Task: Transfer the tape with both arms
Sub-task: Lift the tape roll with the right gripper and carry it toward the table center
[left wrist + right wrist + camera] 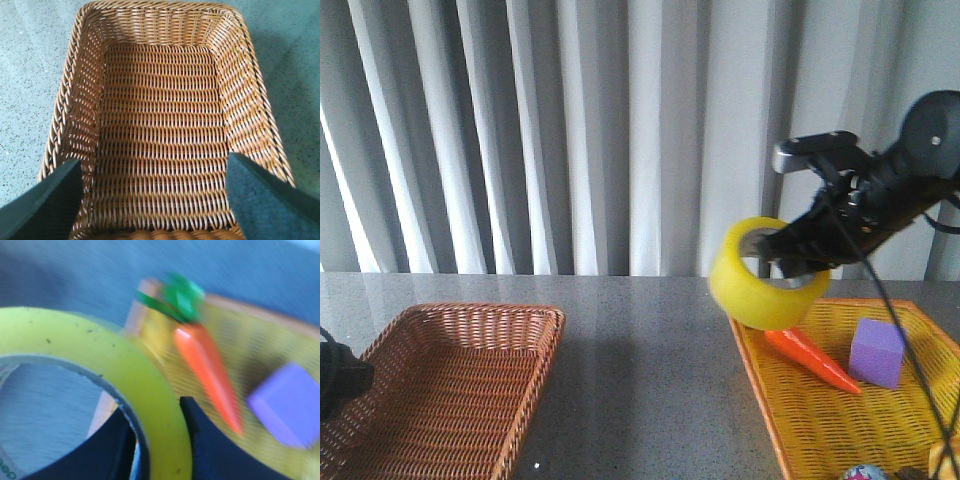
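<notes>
The yellow tape roll (760,277) hangs in the air above the left edge of the orange tray (820,410), held by my right gripper (790,255). In the right wrist view the right gripper (157,415) is shut on the roll's wall (100,347), one finger inside the ring and one outside. My left gripper (155,195) is open and empty, low over the brown wicker basket (160,115). Only a bit of the left arm (335,375) shows at the front view's left edge.
The brown wicker basket (450,390) sits front left on the grey table. The orange tray at the right holds a toy carrot (810,358), a purple cube (876,352) and small items at its near edge. White vertical blinds hang behind.
</notes>
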